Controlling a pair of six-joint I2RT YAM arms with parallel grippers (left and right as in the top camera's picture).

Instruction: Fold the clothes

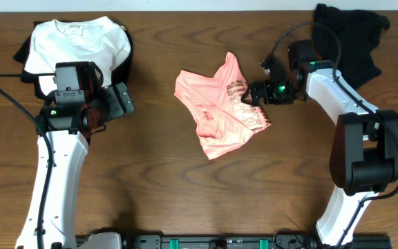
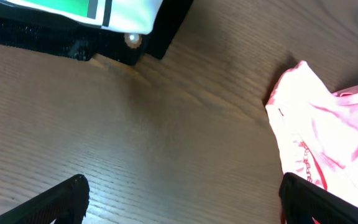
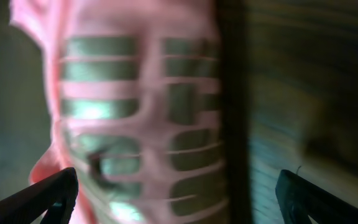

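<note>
Both the right pincer (image 1: 253,93) and left pincer (image 1: 124,100) stand wide apart, holding nothing. The crumpled pink T-shirt (image 1: 216,114) lies just before the right one, well off from the left. This looks like the first grasp; next, nip its printed edge and spread it flat on the bench (image 1: 150,180).

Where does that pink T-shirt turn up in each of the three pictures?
Overhead: the pink T-shirt lies crumpled near the middle of the picture.
Left wrist: the pink T-shirt shows at the right edge.
Right wrist: the pink T-shirt fills the left and middle, its striped print seen close up.
Shared landmark: the wooden table shows beside it in every view.
</note>
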